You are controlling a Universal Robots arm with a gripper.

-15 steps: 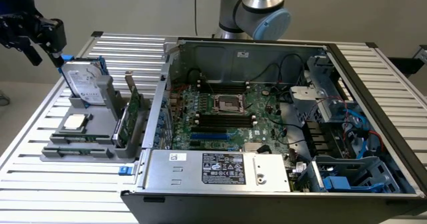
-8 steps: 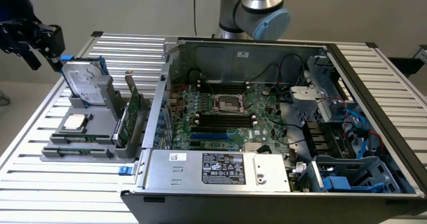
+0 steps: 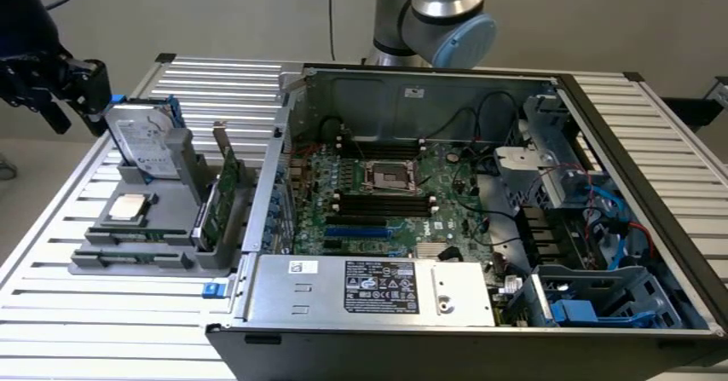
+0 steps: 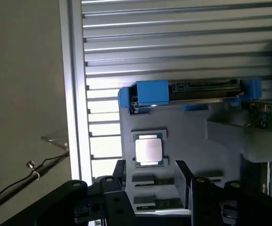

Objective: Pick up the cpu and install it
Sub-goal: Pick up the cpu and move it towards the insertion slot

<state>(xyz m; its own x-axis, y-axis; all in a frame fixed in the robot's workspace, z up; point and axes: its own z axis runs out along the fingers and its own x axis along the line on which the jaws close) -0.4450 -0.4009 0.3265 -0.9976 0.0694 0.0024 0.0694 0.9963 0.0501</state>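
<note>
though apart, cpu (image 4: 148, 149) below spread claw (image 4: 150, 165)

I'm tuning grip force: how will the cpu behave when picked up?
Likely stiff: the cpu is a flat metal-topped square. Probably light, far smaller than the hard drive. Lying flat in its holder, it should not roll or tip.
</note>
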